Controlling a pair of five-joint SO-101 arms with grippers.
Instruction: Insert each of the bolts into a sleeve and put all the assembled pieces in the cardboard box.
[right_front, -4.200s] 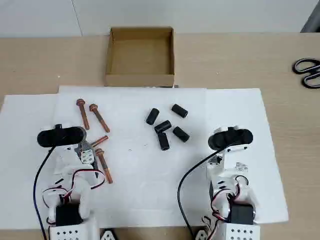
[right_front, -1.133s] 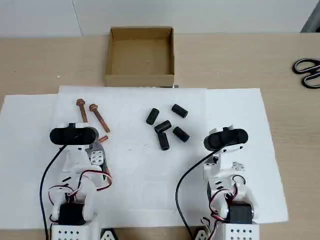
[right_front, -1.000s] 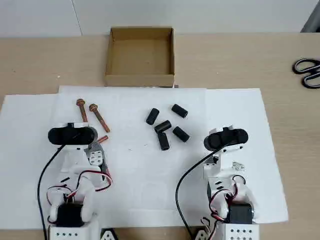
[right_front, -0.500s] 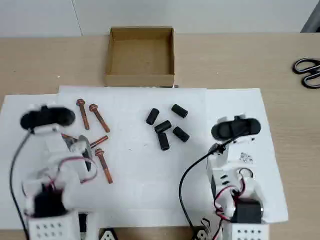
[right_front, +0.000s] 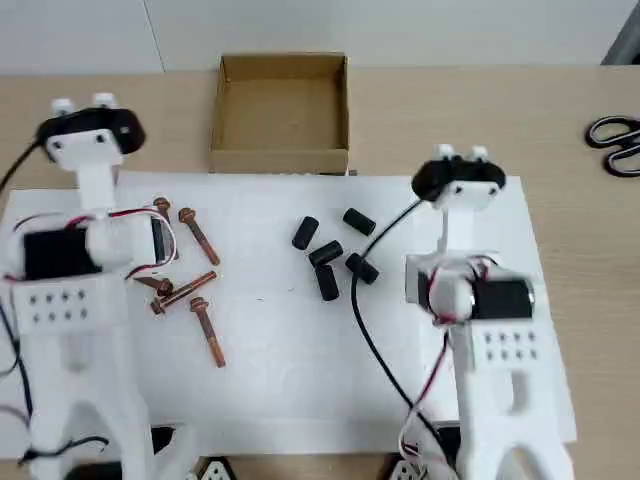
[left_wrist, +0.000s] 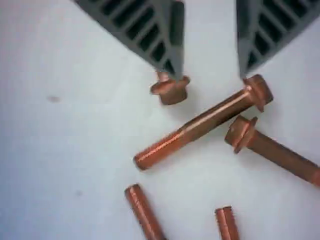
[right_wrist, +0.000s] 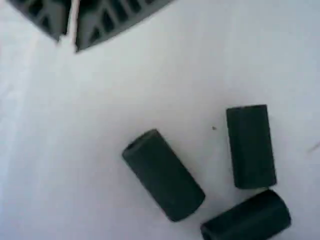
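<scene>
sheet (right_front: 270, 390): white paper, laid over the wooden table (right_front: 500, 110); all loose parts are seen on it.
left arm (right_front: 70, 255): seen standing at the sheet's left side, partly covering the bolt group.
left gripper (left_wrist: 209, 72): fingers (left_wrist: 145, 30) spread wide apart, nothing gripped. It is hung over the bolts, with one tip by a bolt head (left_wrist: 170, 91) and the other by the head of a long bolt (left_wrist: 200, 127). Contact cannot be judged.
bolts (right_front: 198, 236): copper, scattered loose on the sheet's left part, well apart from the sleeves. Four are seen plainly from the high view; a fifth is half hidden under the left arm.
cardboard box (right_front: 280, 158): open-topped, set on the table just beyond the sheet's far edge, behind the gap between bolts and sleeves.
sleeves (right_front: 326, 254): five, black, lying on their sides in a close cluster near the sheet's middle, between the two arms.
right gripper (right_wrist: 70, 42): fingers (right_wrist: 110, 12) brought together with only a hairline slit left, nothing held. It is hung over bare sheet, near three of the sleeves.
right arm (right_front: 480, 300): seen standing on the sheet's right part, just right of the sleeve cluster.
scissors (right_front: 615, 140): laid on the table at the far right, off the sheet.
</scene>
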